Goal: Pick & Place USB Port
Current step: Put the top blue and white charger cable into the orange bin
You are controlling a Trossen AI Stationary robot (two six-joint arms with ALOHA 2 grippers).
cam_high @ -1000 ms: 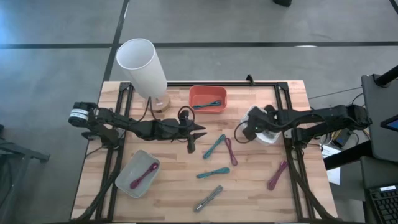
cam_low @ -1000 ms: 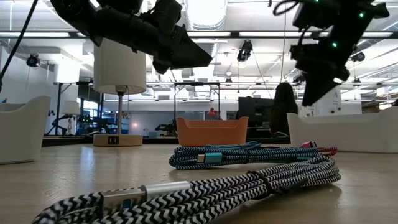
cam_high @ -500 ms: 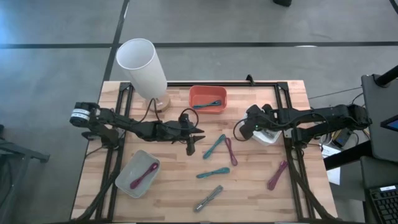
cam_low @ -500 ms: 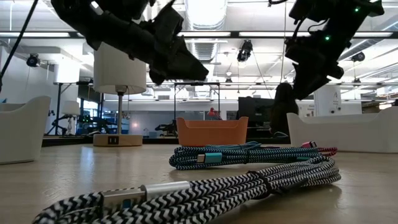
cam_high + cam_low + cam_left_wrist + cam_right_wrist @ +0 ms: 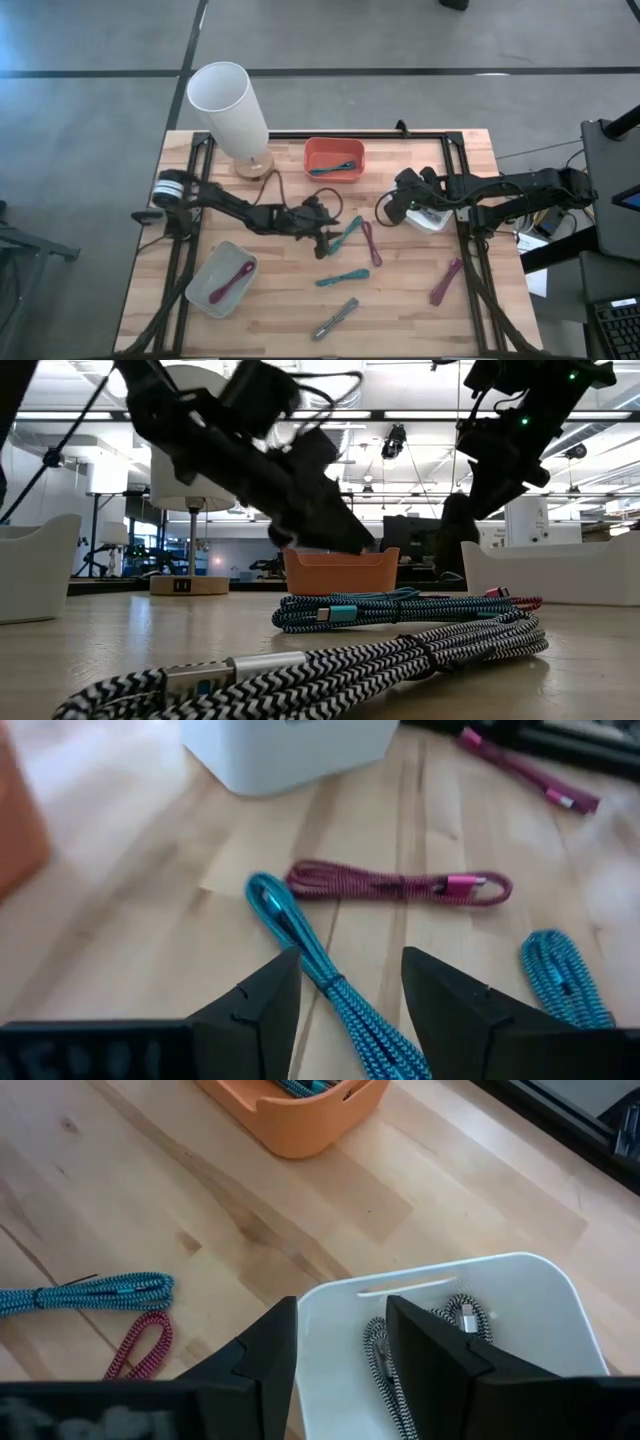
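Note:
Several coiled USB cables lie on the wooden table. A teal cable (image 5: 345,235) lies at the middle, with a magenta cable (image 5: 371,243) beside it. My left gripper (image 5: 325,238) is open and low over the teal cable (image 5: 300,945), whose near end runs between the two fingers (image 5: 270,1005); I see no touch. In the low view the gripper (image 5: 340,535) hangs above the table. My right gripper (image 5: 405,203) is open and empty above the white bin (image 5: 520,1310). A black-and-white cable (image 5: 450,1330) lies in that bin.
An orange bin (image 5: 334,160) with a teal cable stands at the far middle, a lamp (image 5: 230,105) at the far left and a grey bin (image 5: 220,278) with a magenta cable at the near left. More cables lie near: teal (image 5: 343,278), black-and-white (image 5: 335,318), magenta (image 5: 447,280).
My left gripper has gone toward the table's right and near edges and down, from higher up, just left of and beyond the teal cable, to just over it, staying open. The cables have not moved.

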